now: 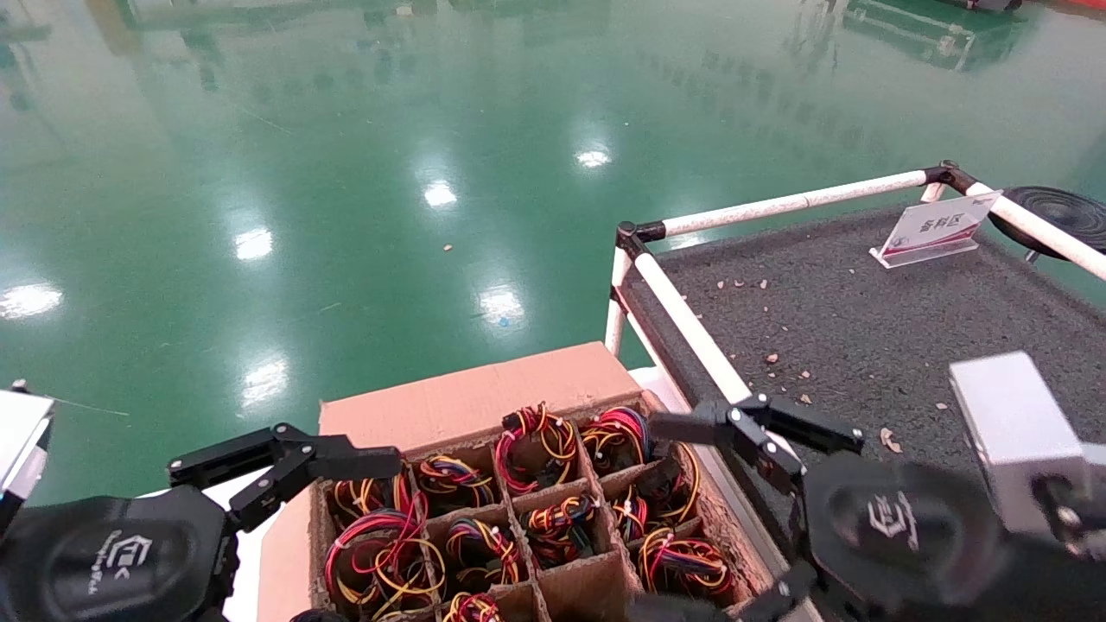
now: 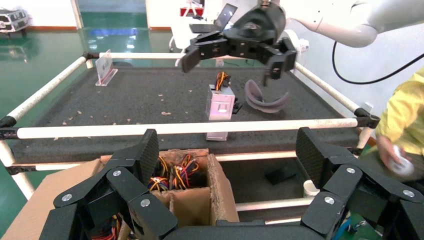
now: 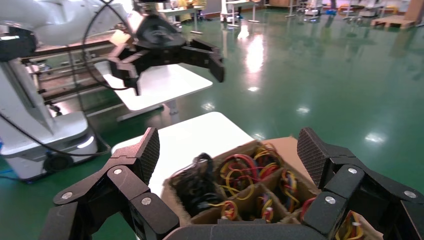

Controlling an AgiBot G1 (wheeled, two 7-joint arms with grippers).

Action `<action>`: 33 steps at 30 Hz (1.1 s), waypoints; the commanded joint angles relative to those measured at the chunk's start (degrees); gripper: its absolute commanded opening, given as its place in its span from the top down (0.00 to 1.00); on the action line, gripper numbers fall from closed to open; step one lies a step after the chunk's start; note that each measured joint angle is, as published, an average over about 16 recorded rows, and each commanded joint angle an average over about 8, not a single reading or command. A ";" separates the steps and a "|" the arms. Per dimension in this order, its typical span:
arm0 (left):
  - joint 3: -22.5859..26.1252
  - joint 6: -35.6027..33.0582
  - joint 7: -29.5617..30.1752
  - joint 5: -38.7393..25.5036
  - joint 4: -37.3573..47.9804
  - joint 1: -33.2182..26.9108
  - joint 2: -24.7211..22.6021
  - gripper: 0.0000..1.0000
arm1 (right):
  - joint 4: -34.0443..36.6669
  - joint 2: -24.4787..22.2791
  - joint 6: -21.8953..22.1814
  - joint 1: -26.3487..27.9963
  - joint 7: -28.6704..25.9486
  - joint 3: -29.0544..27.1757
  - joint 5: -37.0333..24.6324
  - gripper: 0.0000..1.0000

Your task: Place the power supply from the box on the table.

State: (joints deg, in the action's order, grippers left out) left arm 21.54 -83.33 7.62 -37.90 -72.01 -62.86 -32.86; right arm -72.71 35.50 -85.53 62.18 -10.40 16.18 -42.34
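The box (image 1: pixel 475 393) is a brown carton with a cardboard grid. Its cells hold power supplies, of which only the red, yellow, black and blue wire bundles (image 1: pixel 536 441) show. My left gripper (image 1: pixel 285 462) hangs open over the box's left corner, with nothing between its fingers (image 2: pixel 227 150). Open and empty as well, my right gripper (image 1: pixel 752 423) sits above the box's right edge by the rail, pointing nearly level over the bundles (image 3: pixel 227 145). One silver power supply (image 2: pixel 220 102) stands upright on the table (image 1: pixel 864 302); it shows in the head view and the left wrist view.
A white tube rail (image 1: pixel 691 324) runs between box and table. A small sign stand (image 1: pixel 937 226) and a black round object (image 1: pixel 1058 212) sit at the table's far end. Scraps litter the grey top. A person in yellow (image 2: pixel 405 120) stands beside the table.
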 commanded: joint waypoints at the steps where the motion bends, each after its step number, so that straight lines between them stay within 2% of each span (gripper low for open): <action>1: 0.00 0.00 0.00 0.00 0.00 0.00 0.00 0.00 | 0.05 0.03 0.01 0.03 0.02 0.01 -0.03 0.00; 12: -0.01 0.01 0.00 0.01 0.01 0.01 0.00 0.00 | -1.71 -0.96 -0.38 -1.25 -0.59 -0.36 1.03 0.00; 20: -0.01 0.01 0.00 0.02 0.01 0.01 0.00 1.00 | -1.23 -0.71 -0.28 -0.92 -0.46 -0.31 0.82 0.00; 33: -0.01 0.01 0.00 0.02 0.02 0.01 0.00 1.00 | -0.89 -0.51 -0.19 -0.66 -0.37 -0.21 0.56 0.00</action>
State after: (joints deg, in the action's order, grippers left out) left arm 21.53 -83.32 7.62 -37.88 -71.99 -62.85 -32.86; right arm -73.60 34.98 -85.72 61.52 -10.76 15.97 -41.78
